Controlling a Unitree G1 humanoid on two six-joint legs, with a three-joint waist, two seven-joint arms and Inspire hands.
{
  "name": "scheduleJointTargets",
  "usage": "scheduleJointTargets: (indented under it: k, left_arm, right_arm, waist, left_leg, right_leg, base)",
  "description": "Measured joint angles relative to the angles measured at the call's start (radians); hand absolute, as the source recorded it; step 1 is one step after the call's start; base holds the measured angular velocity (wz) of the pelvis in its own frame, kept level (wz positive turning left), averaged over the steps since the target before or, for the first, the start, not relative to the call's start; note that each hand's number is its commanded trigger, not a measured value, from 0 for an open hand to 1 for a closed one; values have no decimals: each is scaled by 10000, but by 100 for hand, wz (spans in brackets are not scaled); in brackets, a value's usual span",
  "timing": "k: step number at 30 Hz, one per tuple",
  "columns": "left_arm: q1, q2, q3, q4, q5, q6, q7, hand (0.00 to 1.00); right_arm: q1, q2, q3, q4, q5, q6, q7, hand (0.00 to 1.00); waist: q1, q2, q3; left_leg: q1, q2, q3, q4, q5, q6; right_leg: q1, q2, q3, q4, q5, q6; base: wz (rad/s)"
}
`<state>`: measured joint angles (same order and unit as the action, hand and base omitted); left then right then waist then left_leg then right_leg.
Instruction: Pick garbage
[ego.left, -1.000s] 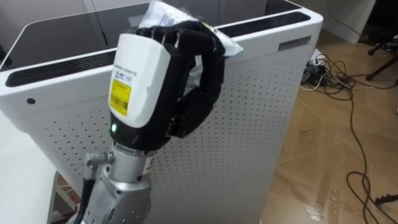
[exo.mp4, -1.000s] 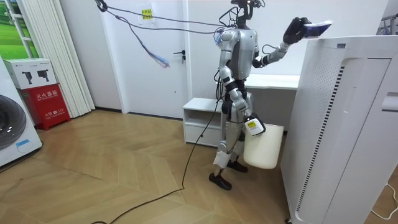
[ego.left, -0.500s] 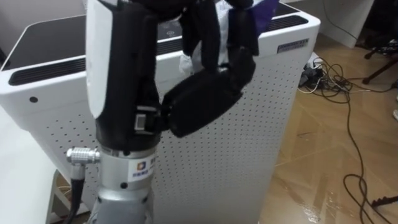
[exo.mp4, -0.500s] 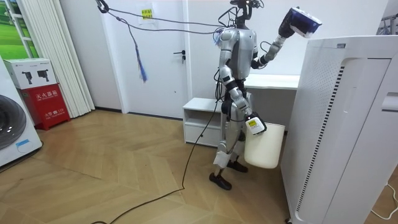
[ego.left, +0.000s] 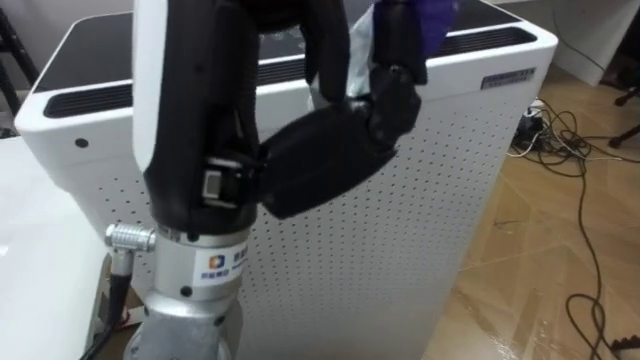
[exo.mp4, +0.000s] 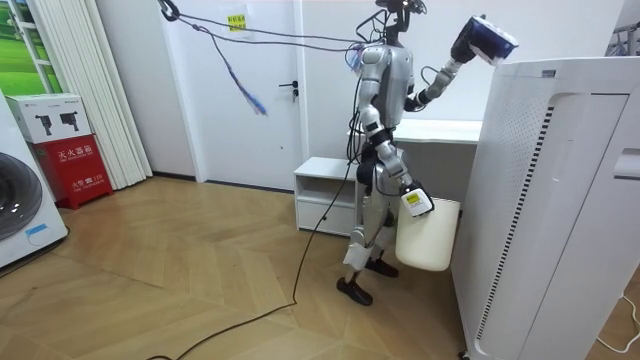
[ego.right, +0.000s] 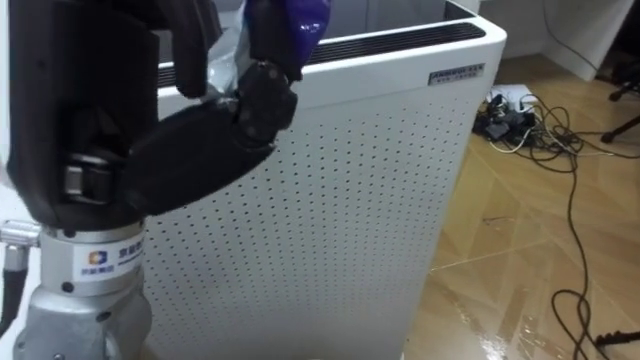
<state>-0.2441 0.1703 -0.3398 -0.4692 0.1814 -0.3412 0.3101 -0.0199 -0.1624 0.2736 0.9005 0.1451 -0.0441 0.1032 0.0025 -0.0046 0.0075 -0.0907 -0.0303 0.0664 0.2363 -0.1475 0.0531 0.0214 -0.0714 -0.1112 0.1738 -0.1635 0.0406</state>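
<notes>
Above the white appliance (ego.left: 470, 180), left hand (ego.left: 320, 172) clutches garbage (ego.left: 436, 18).

Wooden floor (ego.right: 505, 275) — tangled cables (ego.right: 525, 120) lie on it.

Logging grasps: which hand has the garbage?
The left hand, raised over the white appliance, fingers curled round the purple wrapper; the right hand hangs low by a bin.

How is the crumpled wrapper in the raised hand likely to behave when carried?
Probably floppy and light: the wrapper looks crumpled and thin, bunched in the left hand. It may slip, since glossy-looking purple film pokes past the fingers.
</notes>
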Motion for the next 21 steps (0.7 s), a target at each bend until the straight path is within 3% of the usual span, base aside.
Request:
scheduleJointTargets:
  k: [4,7,11,16,18,21]
  left_arm:
    - [146,-13,2,632,-314,12,-214,100]
    - [407,-66,-9,1233,-794,15,-553,100]
    - [1447,50,-360,2418,-1048,-356,-1141,100]
    - [1799,56,-589,4314,-1298,102,-2108,100]
    - [1801,66,-581,4983,-1728,482,-2498,100]
    - [1989,33,-660,5480,-2402,542,-2932,100]
  right_arm:
    - [-123,-4,-22,116,321,-14,2,100]
    - [-503,50,-12,716,692,-80,-2,100]
    - [-760,89,-19,839,586,-91,-64,100]
    - [-901,89,-20,830,594,-210,-144,100]
    - [-1073,67,-33,845,587,-211,-142,100]
    - [-1260,91,-30,1159,582,-310,-70,100]
  waist:
    - [40,51,31]
    - [67,128,99]
    - [87,191,125]
    - [49,166,148]
    - [51,196,155]
    - [31,204,158]
  left_leg:
    - [-397,-4,-186,131,4,-4]
    - [-685,3,-265,222,7,-6]
    - [-1046,11,-267,234,52,-12]
    - [-1560,5,-470,346,148,-29]
    - [-1873,14,-487,426,183,-25]
    - [-2158,10,-495,469,213,-11]
  right_leg:
    - [-200,0,-184,9,6,-10]
    - [-504,0,-292,74,6,-10]
    - [-829,-5,-380,165,1,-17]
    - [-1212,14,-596,186,35,-71]
    - [-1554,11,-630,335,36,-73]
    - [-1809,-8,-676,364,45,-89]
  base:
    - [17]
    - [8]
    - [2]
    - [12]
    - [0]
    - [5]
